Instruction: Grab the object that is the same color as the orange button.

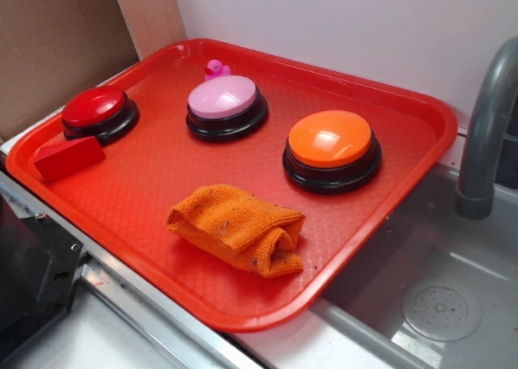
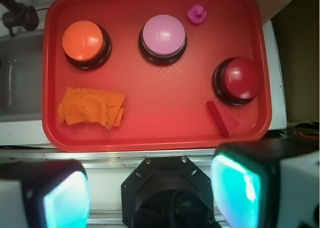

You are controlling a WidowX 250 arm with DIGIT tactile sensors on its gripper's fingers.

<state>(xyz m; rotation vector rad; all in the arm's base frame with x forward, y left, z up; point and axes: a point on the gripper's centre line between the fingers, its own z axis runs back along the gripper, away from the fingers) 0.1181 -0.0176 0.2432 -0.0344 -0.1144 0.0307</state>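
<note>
- Orange knitted cloth with small dark specks point(image 1: 238, 227), folded and lumpy, lies on the red plastic tray point(image 1: 405, 102) near its front edge, just in front of the large domed glossy orange push button on a black base point(image 1: 331, 149), apart from it.
- You should find it light, soft and yielding; pinch a raised fold along its top, pressing down so the pads gather fabric.
- It probably sags when lifted and may unfold.
- Your gripper point(image 2: 150, 188) hangs above the tray's edge, fingers wide apart and empty.
- Tray contents: a pink-topped button point(image 1: 226, 105), a red-topped button point(image 1: 99, 114), a red wedge block point(image 1: 69, 157) and a small pink toy point(image 1: 216, 69) near the back edge.
</note>
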